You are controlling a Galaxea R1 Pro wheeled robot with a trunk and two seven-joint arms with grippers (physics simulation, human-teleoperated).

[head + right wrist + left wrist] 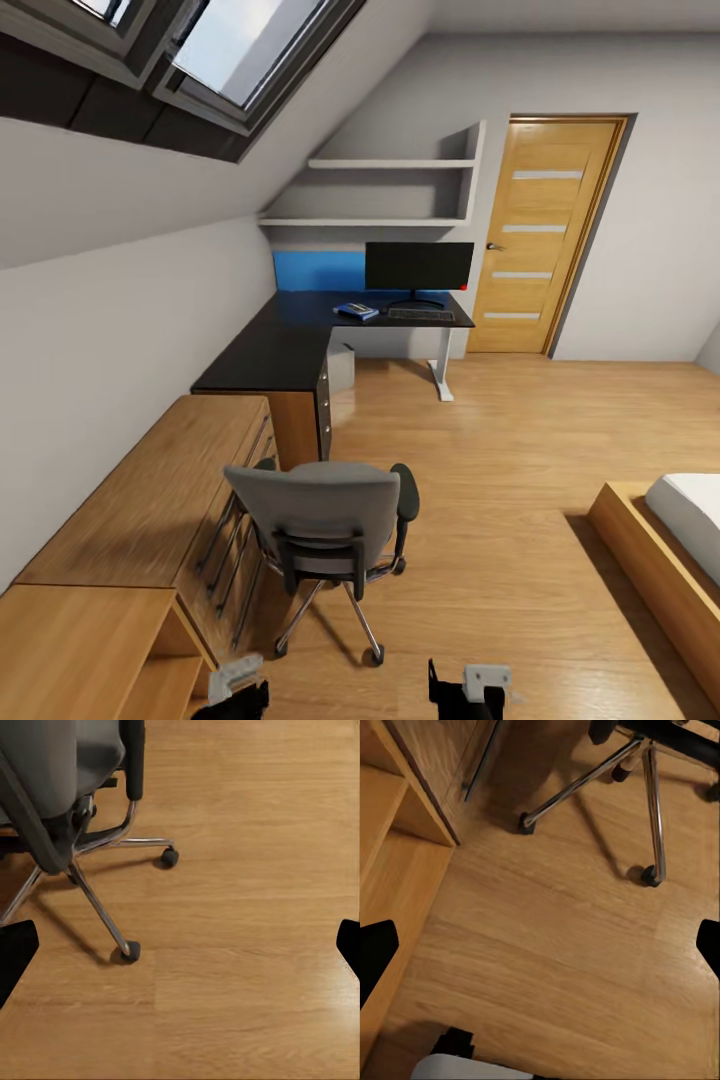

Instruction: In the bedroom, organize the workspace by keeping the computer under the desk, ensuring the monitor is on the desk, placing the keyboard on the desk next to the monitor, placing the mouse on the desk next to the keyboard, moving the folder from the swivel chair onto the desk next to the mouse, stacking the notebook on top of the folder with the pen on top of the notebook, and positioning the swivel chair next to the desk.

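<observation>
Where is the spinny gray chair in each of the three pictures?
Head view: the swivel chair stands low in the middle, its back to the camera, beside the wooden cabinet.
Left wrist view: its chrome legs and wheels show.
Right wrist view: its backrest, armrest and base show.
Shared landmark: the chair's chrome wheeled base.

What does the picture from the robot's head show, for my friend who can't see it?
A grey padded swivel chair on chrome wheeled legs stands on a wooden floor, its back to the camera, beside a light wooden drawer cabinet. Farther off, a long black L-shaped desk holds a wide black monitor and dark keyboard, near a wooden door.
</observation>
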